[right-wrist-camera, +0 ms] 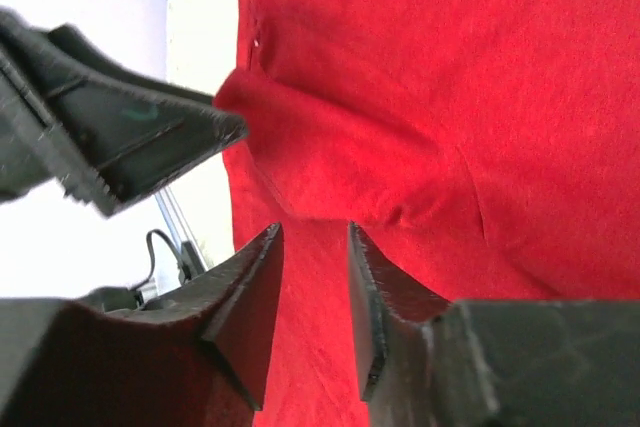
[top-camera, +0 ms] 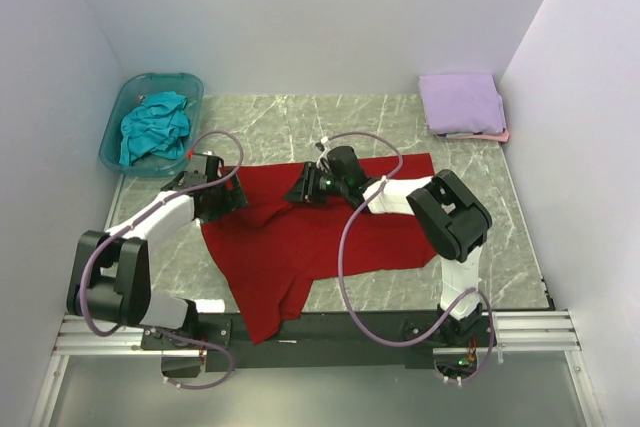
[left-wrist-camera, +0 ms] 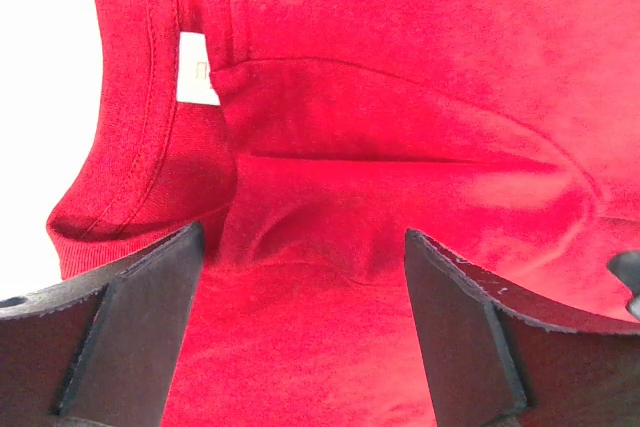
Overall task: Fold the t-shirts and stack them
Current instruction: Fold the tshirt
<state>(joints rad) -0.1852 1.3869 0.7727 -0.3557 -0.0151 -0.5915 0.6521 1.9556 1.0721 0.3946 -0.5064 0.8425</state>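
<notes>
A deep red t-shirt lies spread on the marble table, its lower end hanging over the near edge. My left gripper is low over its upper-left part, open wide, with the red cloth and the collar's white label just ahead of it. My right gripper is over the shirt's left-middle part, its jaws narrowed but still apart around a raised ridge of red cloth. A folded lavender t-shirt lies on a pale pink one at the back right. A teal t-shirt is crumpled in the tub.
The translucent blue-green tub stands at the back left. White walls close in the table on three sides. A black gripper part shows close by at the upper left of the right wrist view.
</notes>
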